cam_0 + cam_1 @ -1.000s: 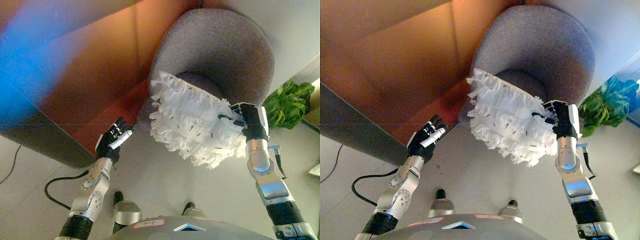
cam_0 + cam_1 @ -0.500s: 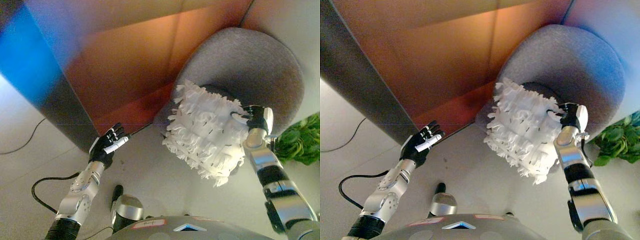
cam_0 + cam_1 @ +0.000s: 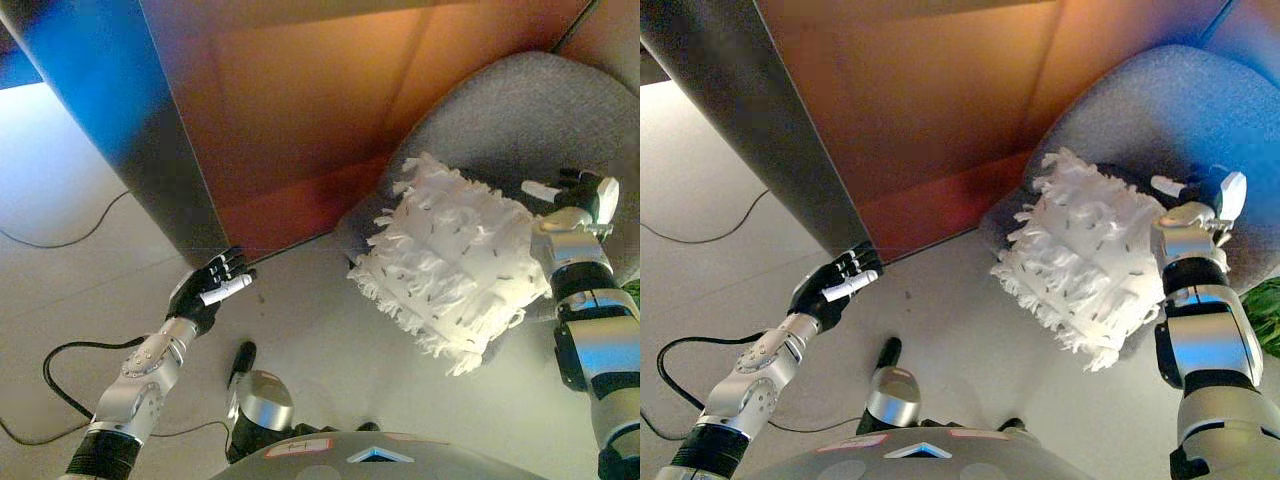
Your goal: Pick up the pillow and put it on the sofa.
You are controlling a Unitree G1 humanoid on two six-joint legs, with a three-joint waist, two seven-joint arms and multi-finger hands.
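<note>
The left hand [image 3: 208, 292] hangs low over the floor [image 3: 300, 340], fingers loosely spread and holding nothing, well apart from the work; just beyond its fingertips stands the dark edge of an orange-brown panel [image 3: 290, 120]. To its right, the white fringed pillow [image 3: 455, 265] lies tilted on the front of the grey sofa [image 3: 500, 110], its upper part against the seat and its lower corner hanging out past the seat edge over the floor. Further right, the right hand [image 3: 572, 195] sits at the pillow's far upper edge, just beside it or touching it; its fingers look fairly straight and not curled round the fabric, though how much contact there is cannot be told. The step in hand looks like the placing: the pillow is on the sofa but not well seated. The next move probably calls for a nudge from the right hand to push the pillow deeper onto the seat so it does not slide off, then a clean withdrawal without snagging the fringe.
</note>
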